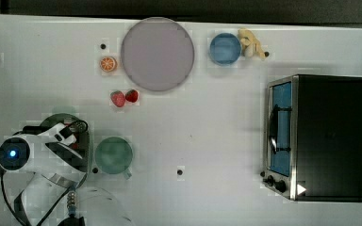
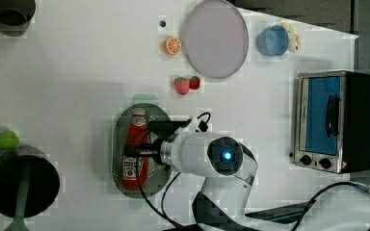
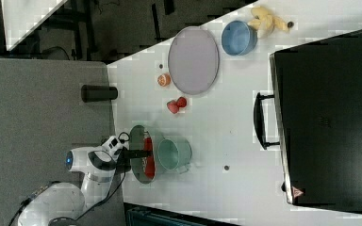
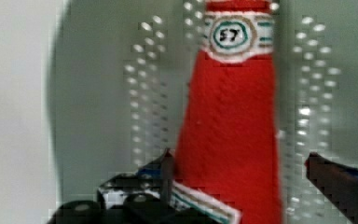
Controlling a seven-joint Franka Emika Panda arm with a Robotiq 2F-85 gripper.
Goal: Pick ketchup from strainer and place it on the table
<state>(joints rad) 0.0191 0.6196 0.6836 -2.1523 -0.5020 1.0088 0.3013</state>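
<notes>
the gripper straddles the ketchup bottle with jaws wide, and closing off-centre could squirt it sideways across the strainer.

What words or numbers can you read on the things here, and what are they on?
"57": on the white neck band of the ketchup, which lies in the strainer.
The white label on the ketchup's body in the left view: printing too small to read.
The small warning triangle on the toaster oven: its sign is too small to make out.
</notes>
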